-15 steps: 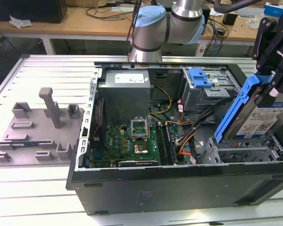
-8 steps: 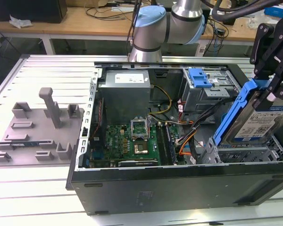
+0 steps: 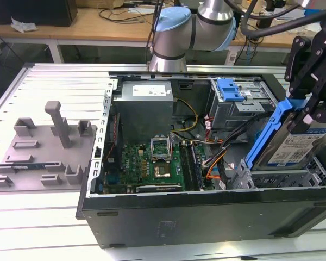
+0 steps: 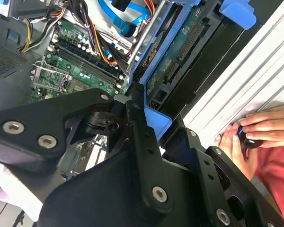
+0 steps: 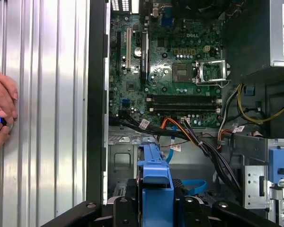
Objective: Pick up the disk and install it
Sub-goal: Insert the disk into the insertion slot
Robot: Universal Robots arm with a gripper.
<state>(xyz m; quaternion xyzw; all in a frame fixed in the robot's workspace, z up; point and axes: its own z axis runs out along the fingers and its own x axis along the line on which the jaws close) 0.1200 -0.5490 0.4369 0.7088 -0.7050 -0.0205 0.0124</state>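
Over drive cage point(image 3: 280, 179) of open case point(image 3: 206, 217): gripper point(image 3: 308, 107) clamps tilted disk point(image 3: 300, 149); cables point(image 3: 217, 160), motherboard point(image 3: 152, 163) alongside

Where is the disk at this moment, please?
In the exterior view the disk is on the exterior view's right, held tilted by the end effector over the metal drive cage at that end of the open computer case.

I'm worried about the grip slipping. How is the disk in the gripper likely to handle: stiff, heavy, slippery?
Probably stiff: the disk hangs tilted from the gripper without sagging. Its silver metal body suggests weight for its size. The smooth blue carrier bracket may be slippery and flex slightly if squeezed.
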